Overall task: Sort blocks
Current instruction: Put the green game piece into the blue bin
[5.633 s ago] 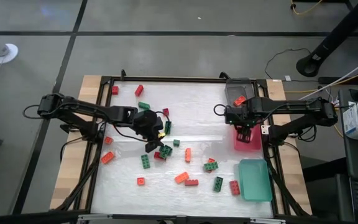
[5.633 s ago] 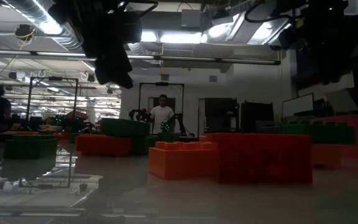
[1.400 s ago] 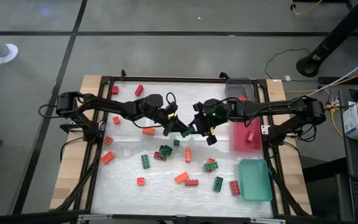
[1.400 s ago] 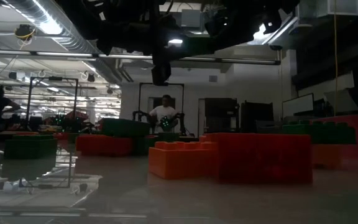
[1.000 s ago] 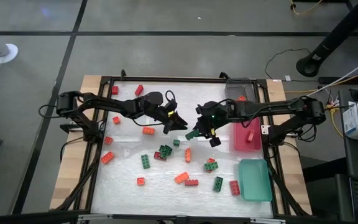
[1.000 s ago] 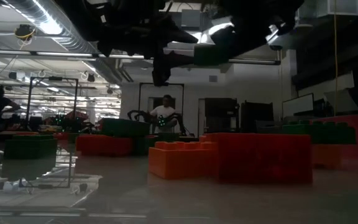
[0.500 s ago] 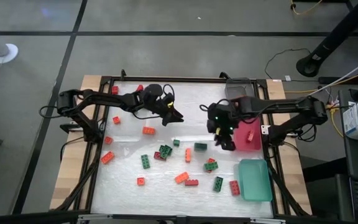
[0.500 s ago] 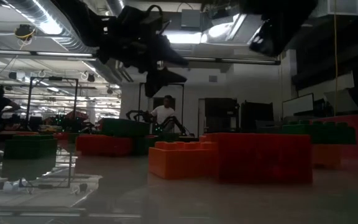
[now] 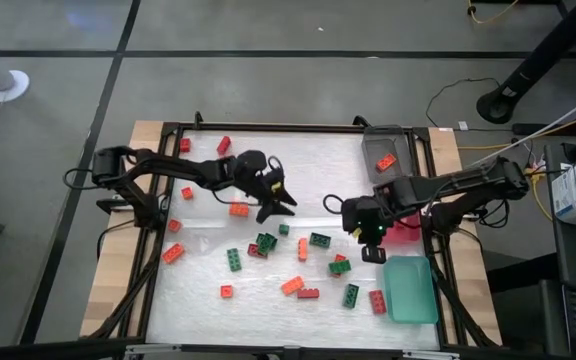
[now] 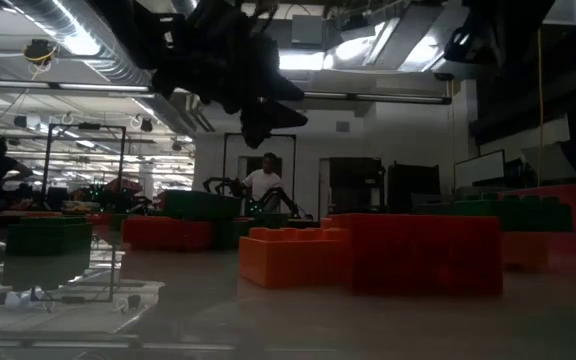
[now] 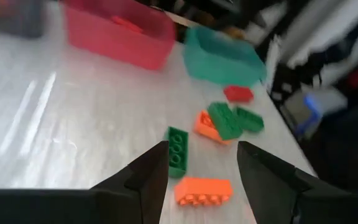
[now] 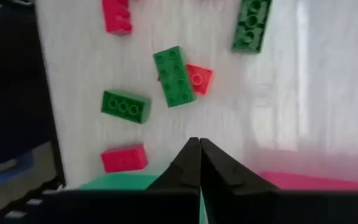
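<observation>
Green block [image 9: 320,240] now lies loose mid-table. Right gripper [image 9: 373,247] has moved right-centre, by the pink tray [image 9: 404,234], jaws together, empty. Left gripper [image 9: 278,203] upper-centre, jaws apart, empty. Needs re-pick.

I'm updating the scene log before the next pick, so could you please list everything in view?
grey tray: one, grey, top right of the table in the high view, holding one orange block
pink tray: one, pink, right edge, partly under the right arm
teal tray: one, teal, bottom right
green blocks: about seven, dark green, scattered mid-table
red blocks: about eight, red, scattered, several toward the left side
orange blocks: about four, orange, loose mid-table
table: one, white top
people: two, one in a light top far back in the room, one in dark clothes at the left edge of the low view
left gripper: open, empty, above mid-table
right gripper: shut, empty, beside the pink tray
</observation>
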`<state>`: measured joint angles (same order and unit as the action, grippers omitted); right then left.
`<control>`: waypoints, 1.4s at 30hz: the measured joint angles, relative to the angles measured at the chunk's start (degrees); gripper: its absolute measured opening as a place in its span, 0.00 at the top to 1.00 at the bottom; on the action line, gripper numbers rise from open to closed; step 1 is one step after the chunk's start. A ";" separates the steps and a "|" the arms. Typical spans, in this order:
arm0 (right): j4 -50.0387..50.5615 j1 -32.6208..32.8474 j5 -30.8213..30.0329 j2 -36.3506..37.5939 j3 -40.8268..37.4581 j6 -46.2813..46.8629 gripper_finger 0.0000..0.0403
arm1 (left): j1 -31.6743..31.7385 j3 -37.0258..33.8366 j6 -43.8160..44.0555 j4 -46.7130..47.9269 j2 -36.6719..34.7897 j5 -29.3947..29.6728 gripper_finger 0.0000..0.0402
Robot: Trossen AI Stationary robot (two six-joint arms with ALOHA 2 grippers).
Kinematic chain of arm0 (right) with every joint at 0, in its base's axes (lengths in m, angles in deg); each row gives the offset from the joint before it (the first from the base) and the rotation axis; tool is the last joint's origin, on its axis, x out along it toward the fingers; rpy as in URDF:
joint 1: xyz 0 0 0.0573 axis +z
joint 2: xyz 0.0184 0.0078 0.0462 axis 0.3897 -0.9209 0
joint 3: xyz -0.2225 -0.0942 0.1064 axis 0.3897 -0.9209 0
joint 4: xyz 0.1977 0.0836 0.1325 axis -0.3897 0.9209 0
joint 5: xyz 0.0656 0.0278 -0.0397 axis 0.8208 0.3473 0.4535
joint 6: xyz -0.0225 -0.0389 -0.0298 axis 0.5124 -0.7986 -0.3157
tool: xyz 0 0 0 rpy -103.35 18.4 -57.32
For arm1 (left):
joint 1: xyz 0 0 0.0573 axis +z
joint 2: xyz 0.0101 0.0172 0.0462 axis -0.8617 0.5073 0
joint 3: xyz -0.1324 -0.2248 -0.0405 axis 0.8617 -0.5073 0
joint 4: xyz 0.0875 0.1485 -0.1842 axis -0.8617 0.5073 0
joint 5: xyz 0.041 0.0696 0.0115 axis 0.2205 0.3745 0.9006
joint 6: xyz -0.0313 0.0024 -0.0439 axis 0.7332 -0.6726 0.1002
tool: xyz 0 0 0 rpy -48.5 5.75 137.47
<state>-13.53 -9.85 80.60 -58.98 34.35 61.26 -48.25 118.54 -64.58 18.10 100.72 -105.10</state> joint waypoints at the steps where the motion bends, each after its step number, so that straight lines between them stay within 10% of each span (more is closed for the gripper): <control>1: -0.10 0.41 -1.53 0.00 0.00 0.18 0.99 | -0.95 0.00 -2.05 0.06 0.02 1.08 0.56; 22: -13.46 0.62 -14.83 -17.12 -0.06 2.92 0.33 | -4.54 -0.04 -8.03 10.98 0.02 6.82 0.56; 42: -20.11 -2.36 -13.34 -26.29 0.04 0.88 0.27 | -4.54 0.00 -9.50 14.46 0.02 6.82 0.56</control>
<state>-33.64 -12.21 67.25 -85.27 34.39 62.15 -52.79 118.54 -74.08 32.56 100.74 -98.28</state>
